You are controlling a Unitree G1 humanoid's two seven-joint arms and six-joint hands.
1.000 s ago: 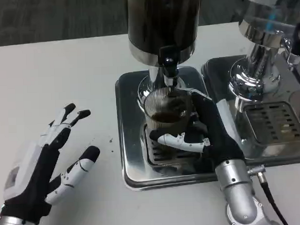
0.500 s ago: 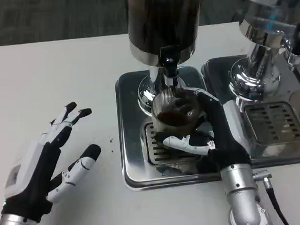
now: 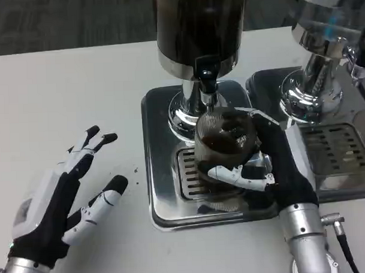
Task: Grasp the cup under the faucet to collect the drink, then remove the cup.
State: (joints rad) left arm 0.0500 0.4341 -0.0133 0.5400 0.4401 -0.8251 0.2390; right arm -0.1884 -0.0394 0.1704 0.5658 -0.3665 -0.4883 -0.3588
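Below, head view: your right hand point(image 3: 255, 167) wraps the ribbed clear cup point(image 3: 225, 144) from its right side, with one white finger crossing the cup's front near its base and the black palm pressed against its side. The cup holds a dark drink and sits tilted, its mouth leaning toward the camera. It lies over the slotted grate point(image 3: 193, 175) of the steel drip tray point(image 3: 159, 149), just in front of and below the black faucet point(image 3: 207, 76). That faucet projects from the base of the dark, steel-banded dispenser point(image 3: 200, 28), whose polished foot stands on the rear of the same tray.

Your left hand point(image 3: 65, 197) hovers above the white table point(image 3: 73, 92), well apart from the tray on its left side. Its fingers are spread and extended, pointing up and to the right, and it holds nothing. The black palm faces inward, with the white back toward the table's left edge.

At right you see a second dispenser point(image 3: 323, 42) with a chrome body, standing on its own drip tray point(image 3: 345, 149) with a slotted grate, just beside the first tray. A black cable point(image 3: 345, 250) runs beside your right silver forearm point(image 3: 306, 240) at the lower edge.
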